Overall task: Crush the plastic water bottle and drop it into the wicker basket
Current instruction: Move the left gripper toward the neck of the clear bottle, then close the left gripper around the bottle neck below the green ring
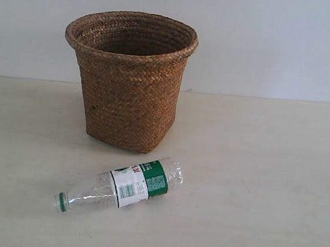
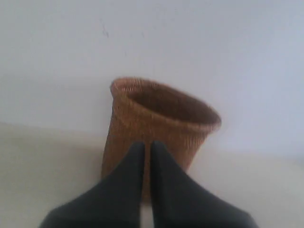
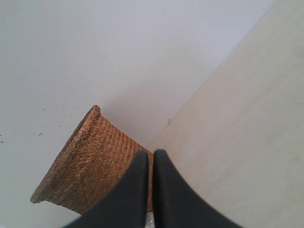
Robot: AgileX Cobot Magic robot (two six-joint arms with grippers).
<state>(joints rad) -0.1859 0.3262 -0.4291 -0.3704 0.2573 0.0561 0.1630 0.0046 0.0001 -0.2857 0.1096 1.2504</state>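
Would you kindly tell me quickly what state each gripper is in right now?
Left gripper: closed, holding nothing.
Right gripper: closed, holding nothing.

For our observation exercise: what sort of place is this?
Probably a robot test bench: plain pale table, blank white wall, with a basket and bottle set out.

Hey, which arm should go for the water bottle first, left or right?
Probably left. The plastic water bottle lies in front of the wicker basket, mostly on the left half of the exterior view, the left arm's side. Both the left gripper and right gripper are shut and empty.
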